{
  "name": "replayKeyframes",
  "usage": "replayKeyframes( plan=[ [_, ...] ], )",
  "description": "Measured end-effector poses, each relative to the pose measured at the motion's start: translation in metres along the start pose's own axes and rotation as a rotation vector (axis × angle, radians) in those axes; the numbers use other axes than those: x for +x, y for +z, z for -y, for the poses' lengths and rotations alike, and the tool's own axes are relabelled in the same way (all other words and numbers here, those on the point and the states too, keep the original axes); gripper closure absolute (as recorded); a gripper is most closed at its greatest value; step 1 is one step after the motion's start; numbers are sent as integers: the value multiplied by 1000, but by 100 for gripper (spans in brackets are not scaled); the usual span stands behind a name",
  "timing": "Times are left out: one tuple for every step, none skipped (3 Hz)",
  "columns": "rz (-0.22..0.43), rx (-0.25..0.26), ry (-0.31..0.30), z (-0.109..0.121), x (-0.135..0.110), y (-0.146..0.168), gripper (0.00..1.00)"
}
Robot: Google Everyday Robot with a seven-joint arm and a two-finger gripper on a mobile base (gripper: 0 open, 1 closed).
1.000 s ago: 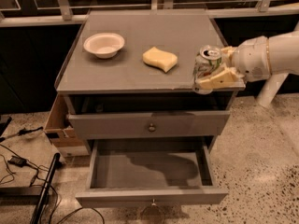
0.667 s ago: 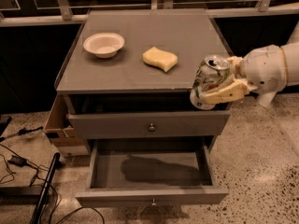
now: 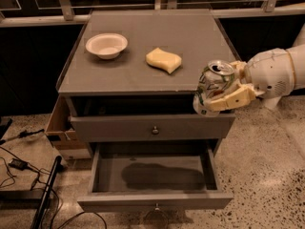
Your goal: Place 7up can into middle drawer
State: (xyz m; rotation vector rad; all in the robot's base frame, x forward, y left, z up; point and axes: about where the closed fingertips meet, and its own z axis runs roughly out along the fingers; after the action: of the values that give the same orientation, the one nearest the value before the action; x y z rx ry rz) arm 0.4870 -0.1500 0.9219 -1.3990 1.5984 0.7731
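So the gripper (image 3: 213, 95) has its fingers clamped on the 7up can (image 3: 215, 78), tilted, just off the cabinet's (image 3: 190, 37) front right corner. Probably best to bring it left and down over the open middle drawer (image 3: 153, 200), then release low.

The hand (image 3: 223, 95), wrapped round the 7up can (image 3: 213, 82), hangs off the tabletop's (image 3: 143, 42) front right corner, above the right end of the middle drawer (image 3: 155, 200). That drawer's pulled out, floor open from above. Only the upper drawer front (image 3: 114, 126) covers its back. Bowl (image 3: 106, 45) and sponge (image 3: 164, 60) sit well apart up top.
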Motion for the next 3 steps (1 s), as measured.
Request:
replayKeyframes(
  plan=[
    [10,-2,-6,-9,23,17,100],
    [52,0,-12,-29,77,58,100],
    [53,-29,-48,-48,137,112,100]
  ],
)
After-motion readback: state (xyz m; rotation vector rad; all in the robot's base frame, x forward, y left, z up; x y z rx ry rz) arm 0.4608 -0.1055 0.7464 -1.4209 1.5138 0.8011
